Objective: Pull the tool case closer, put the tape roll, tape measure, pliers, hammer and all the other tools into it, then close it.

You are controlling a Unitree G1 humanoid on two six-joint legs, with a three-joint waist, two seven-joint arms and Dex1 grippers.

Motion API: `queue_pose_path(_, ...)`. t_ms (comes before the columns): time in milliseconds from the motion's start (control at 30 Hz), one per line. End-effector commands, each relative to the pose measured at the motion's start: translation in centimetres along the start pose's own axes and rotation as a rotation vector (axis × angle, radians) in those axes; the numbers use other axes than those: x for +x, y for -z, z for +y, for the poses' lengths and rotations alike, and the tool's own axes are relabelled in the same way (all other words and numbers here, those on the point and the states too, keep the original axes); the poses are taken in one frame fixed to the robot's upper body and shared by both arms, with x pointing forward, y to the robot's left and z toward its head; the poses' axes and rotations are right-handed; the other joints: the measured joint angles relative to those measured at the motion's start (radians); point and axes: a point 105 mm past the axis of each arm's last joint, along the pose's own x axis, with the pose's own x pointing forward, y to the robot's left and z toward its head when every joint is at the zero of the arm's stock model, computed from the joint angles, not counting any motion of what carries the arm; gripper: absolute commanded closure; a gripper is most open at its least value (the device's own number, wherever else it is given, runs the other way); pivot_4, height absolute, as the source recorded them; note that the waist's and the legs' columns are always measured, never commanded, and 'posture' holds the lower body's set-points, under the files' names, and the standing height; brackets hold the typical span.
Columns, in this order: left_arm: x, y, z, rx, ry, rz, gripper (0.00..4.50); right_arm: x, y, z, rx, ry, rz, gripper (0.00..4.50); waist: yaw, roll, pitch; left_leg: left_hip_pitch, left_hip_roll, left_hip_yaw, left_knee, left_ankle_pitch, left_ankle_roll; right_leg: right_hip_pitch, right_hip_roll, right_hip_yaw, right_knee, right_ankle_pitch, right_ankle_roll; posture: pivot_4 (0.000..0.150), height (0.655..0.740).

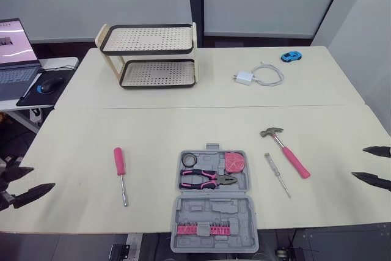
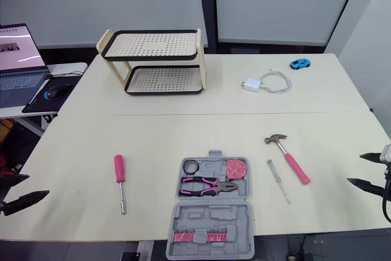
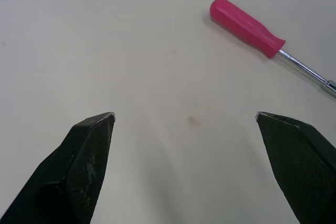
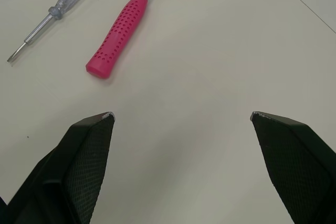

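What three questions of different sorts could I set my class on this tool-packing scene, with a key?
1. True or false: the hammer lies inside the open tool case.
2. Which tool lies outside the case, on the robot's left of it? A. pink screwdriver B. pliers C. tape roll
3. Fill in: the left gripper and right gripper both have their fingers ____.

Key: 1 false; 2 A; 3 open.
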Motion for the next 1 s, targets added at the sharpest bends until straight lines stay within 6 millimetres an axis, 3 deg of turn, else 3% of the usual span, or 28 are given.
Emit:
queue_pose_path(33, 0.9, -1.9, -0.4, 0.068, 0.027, -0.047, 0.0, 0.8, -2.3, 0.5, -0.064, -0.034, -0.034, 0.04, 0.0, 0.0, 0.0, 0.0, 0.0, 0.0, 0.0, 0.0, 0.0, 0.0, 0.0, 0.0, 0.0, 0.0, 0.0, 0.15, 0.74)
queue_pose_path(167, 2.4, -3.6, -2.8, 0.141, 0.125, -0.07, 0.0, 2.9, -3.9, 3.0, -0.119, -0.114, -0.042, 0.04, 0.002, 0.0, 0.0, -0.001, 0.004, -0.001, 0.0, 0.0, 0.0, 0.0, 0.0, 0.0, 0.0, 0.0, 0.0, 0.15, 0.74)
queue_pose_path(200, 2.9, -4.1, -3.9, 0.18, 0.168, -0.069, 0.18, 3.7, -4.6, 4.0, -0.147, -0.142, -0.051, 0.01, 0.002, 0.0, 0.0, -0.001, 0.004, 0.0, 0.0, 0.0, 0.0, 0.0, 0.0, 0.0, 0.0, 0.0, 0.0, 0.15, 0.74)
queue_pose_path(300, 4.6, -5.5, -7.6, 0.272, 0.296, -0.072, 0.9, 5.6, -6.8, 7.1, -0.207, -0.225, -0.08, 0.66, 0.003, 0.0, 0.0, -0.001, 0.005, 0.0, 0.0, 0.0, 0.0, 0.0, -0.001, 0.001, 0.0, 0.0, 0.0, 0.15, 0.74)
queue_pose_path(500, 8.0, -7.1, -14.7, 0.388, 0.494, -0.068, 2.84, 8.7, -9.2, 11.8, -0.283, -0.328, -0.063, 2.82, 0.005, 0.0, 0.0, -0.001, 0.004, -0.001, 0.001, 0.0, 0.0, 0.001, 0.0, 0.0, 0.0, 0.0, 0.0, 0.15, 0.74)
queue_pose_path(667, 10.2, -5.9, -18.7, 0.439, 0.579, -0.024, 4.42, 10.9, -10.1, 14.3, -0.257, -0.363, -0.079, 4.5, 0.004, 0.0, 0.0, -0.001, 0.004, -0.001, 0.001, 0.0, 0.0, 0.001, 0.0, 0.0, 0.0, 0.0, 0.0, 0.15, 0.74)
queue_pose_path(767, 11.2, -4.7, -20.0, 0.465, 0.608, 0.019, 4.47, 11.6, -9.4, 15.8, -0.277, -0.397, -0.052, 4.5, 0.005, -0.001, 0.0, -0.001, 0.002, -0.001, 0.001, 0.0, 0.0, 0.001, 0.0, 0.0, 0.0, 0.0, 0.0, 0.15, 0.74)
queue_pose_path(1000, 13.3, -3.4, -21.9, 0.466, 0.613, 0.045, 4.47, 12.7, -9.2, 17.2, -0.312, -0.408, -0.04, 4.5, 0.006, -0.001, 0.0, -0.001, 0.0, -0.002, 0.002, 0.0, 0.0, 0.001, 0.0, 0.0, 0.0, 0.0, 0.0, 0.15, 0.74)
